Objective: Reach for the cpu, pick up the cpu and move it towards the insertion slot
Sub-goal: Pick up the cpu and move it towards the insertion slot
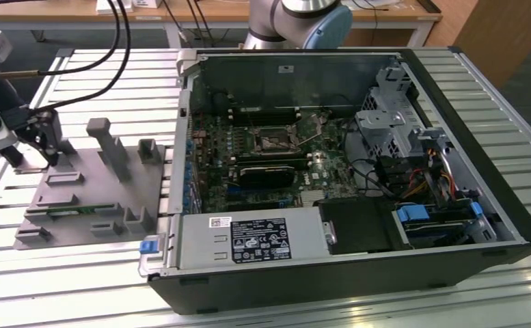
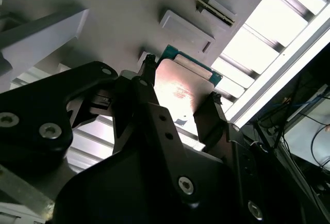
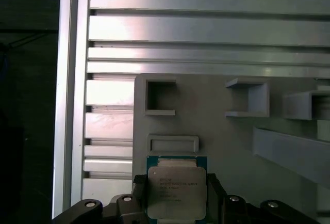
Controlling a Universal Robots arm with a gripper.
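In the exterior view, a slatted bench (image 1: 65, 287) carries a grey fixture plate (image 1: 101, 191) beside an open computer case (image 1: 502, 184) holding the insertion slot (image 1: 270, 140). The end effector (image 1: 35, 156) hangs over the plate at the exterior view's left. In the second wrist view, it grips the cpu (image 2: 183, 87) by opposite edges. In the first wrist view, the cpu is over the plate, with bare slats beside it.

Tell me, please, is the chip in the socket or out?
Out: the end effector clasps the chip at the grey plate, away from the socket.
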